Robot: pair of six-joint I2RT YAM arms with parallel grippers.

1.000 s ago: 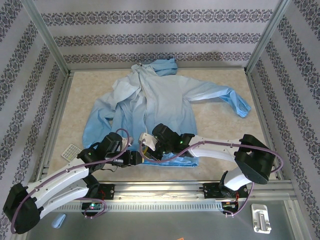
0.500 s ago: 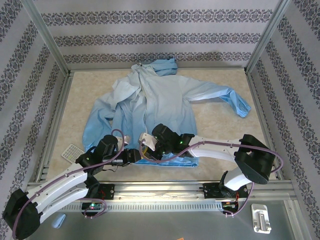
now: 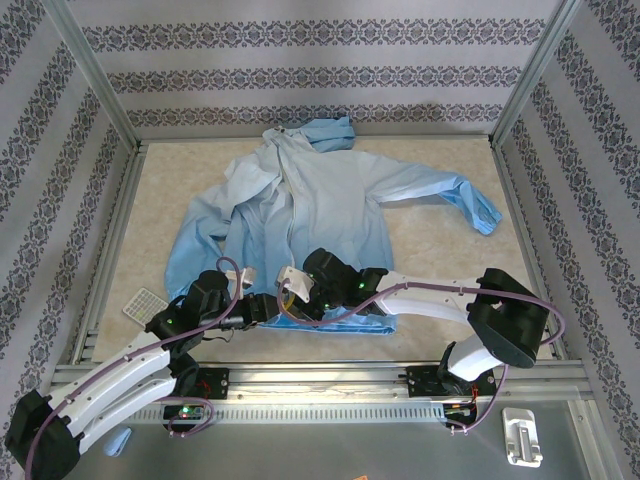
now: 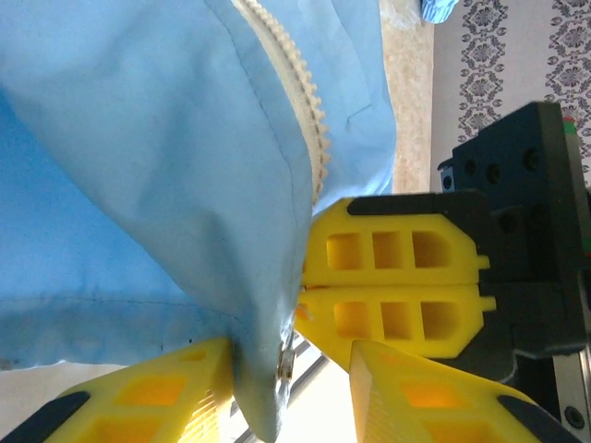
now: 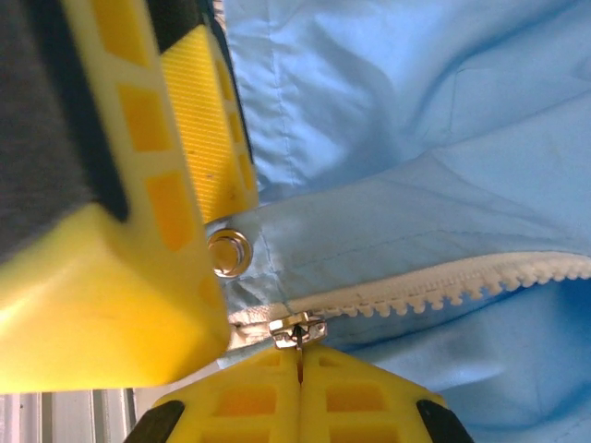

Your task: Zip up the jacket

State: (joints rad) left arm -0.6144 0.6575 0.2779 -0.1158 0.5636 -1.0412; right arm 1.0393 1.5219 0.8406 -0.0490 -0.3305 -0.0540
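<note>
The jacket (image 3: 320,200) lies spread flat on the worktop (image 3: 440,270), with its hood on the side away from both tools and its hem right at them. The right tool (image 5: 300,371) is pressed together on the zipper pull (image 5: 296,330) at the bottom of the pale zipper (image 5: 434,280), whose teeth run off to one side. The pull's tab vanishes into the seam between the fingers. Just beside it a metal eyelet (image 5: 228,251) sits in the hem corner. The left tool (image 4: 291,374) stands apart, with a fold of hem hanging in the gap against one finger (image 4: 138,397) and clear of the other. From above, the arms cover the hem where the tools meet. Well off the left tool's outer side lies a small white gridded piece (image 3: 145,302).
</note>
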